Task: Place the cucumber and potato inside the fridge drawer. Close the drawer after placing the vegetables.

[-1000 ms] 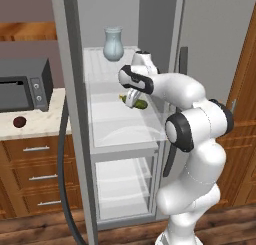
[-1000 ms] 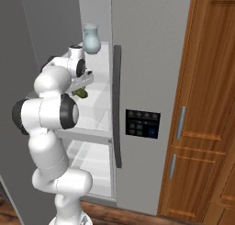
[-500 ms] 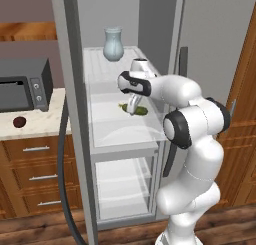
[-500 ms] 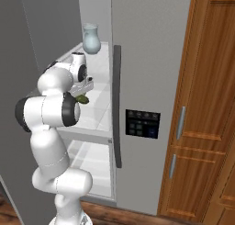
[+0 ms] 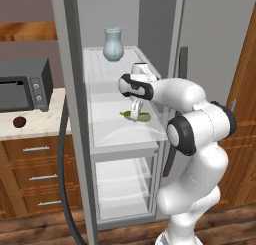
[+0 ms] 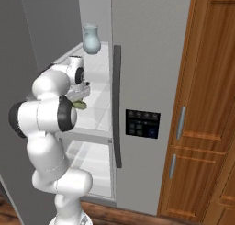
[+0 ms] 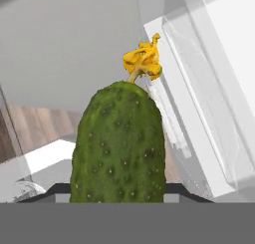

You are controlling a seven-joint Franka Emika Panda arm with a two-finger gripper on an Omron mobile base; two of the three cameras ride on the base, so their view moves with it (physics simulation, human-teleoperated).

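My hand (image 5: 136, 113) is clamped on the cucumber (image 5: 138, 116), apparently just above the fridge drawer (image 5: 125, 131); the potato (image 5: 19, 121) sits on the surface (image 5: 35, 126).

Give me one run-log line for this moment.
phase: carrying | gripper: shut on cucumber | position: over the open fridge drawer | potato: on counter, not yet moved

The white arm (image 6: 50, 114) reaches into the open grey fridge (image 6: 137, 59), holding the cucumber (image 6: 79, 104) below a pale vase (image 6: 91, 39) on the upper shelf.
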